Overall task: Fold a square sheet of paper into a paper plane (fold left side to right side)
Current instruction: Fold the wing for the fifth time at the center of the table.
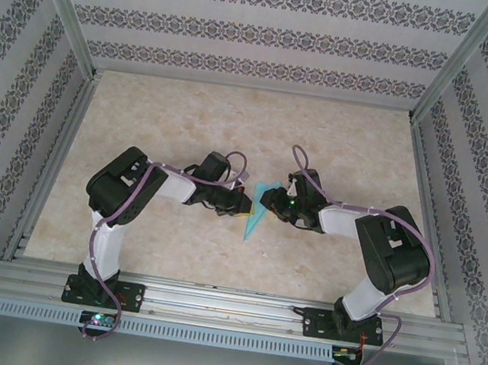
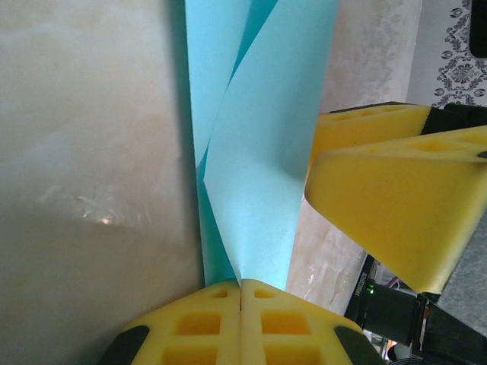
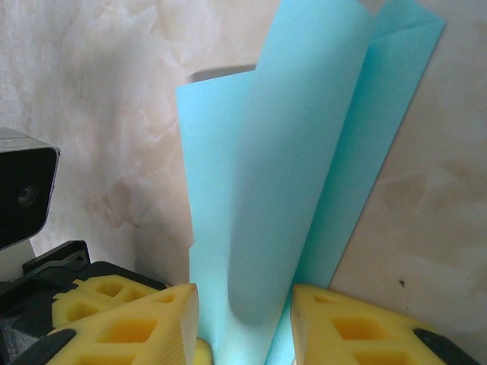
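Left gripper (image 2: 241, 287) pinches the paper plane (image 2: 259, 167) — jaws pressed together.

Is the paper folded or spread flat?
Folded: the paper lies in overlapping layers, one flap curling up, and looks narrow and pointed from above.

paper plane (image 1: 258, 210): light turquoise | tool fingers (image 3: 129, 327): yellow | table (image 1: 161, 124): beige marbled | walls (image 1: 247, 36): floral-striped

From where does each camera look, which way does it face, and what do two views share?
Top external: above and behind the bases, looking down at the table; both arms show, left gripper and right gripper meeting at the turquoise paper.
Left wrist: on the left arm, facing along its shut fingers, which pinch the paper.
Right wrist: on the right arm, facing along its parted fingers, paper between.
Shared: both wrist views show the paper.
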`<state>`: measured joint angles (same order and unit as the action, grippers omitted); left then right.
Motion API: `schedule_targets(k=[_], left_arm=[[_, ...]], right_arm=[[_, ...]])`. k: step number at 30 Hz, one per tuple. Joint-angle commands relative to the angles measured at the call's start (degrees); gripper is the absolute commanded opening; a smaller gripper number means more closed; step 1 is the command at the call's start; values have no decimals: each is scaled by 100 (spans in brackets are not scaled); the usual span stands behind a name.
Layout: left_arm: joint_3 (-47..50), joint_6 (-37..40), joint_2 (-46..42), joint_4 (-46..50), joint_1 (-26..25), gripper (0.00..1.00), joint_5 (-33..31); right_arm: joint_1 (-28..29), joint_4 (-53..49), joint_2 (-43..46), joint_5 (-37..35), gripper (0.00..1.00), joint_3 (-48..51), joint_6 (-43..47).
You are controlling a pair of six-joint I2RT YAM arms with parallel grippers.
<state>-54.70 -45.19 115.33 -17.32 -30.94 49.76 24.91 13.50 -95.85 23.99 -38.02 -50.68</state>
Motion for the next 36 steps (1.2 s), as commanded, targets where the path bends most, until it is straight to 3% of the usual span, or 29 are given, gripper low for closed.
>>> schedule_targets(k=[1, 32, 36], left_arm=[[-76, 230, 376, 374, 149, 2, -638], [-264, 127, 644, 818, 244, 0, -845], [-278, 130, 665, 844, 246, 0, -847]], right_arm=[[129, 153, -48, -69, 39, 13, 138], [-24, -317, 662, -282, 39, 190, 201], [-74, -417, 755, -125, 31, 84, 321]])
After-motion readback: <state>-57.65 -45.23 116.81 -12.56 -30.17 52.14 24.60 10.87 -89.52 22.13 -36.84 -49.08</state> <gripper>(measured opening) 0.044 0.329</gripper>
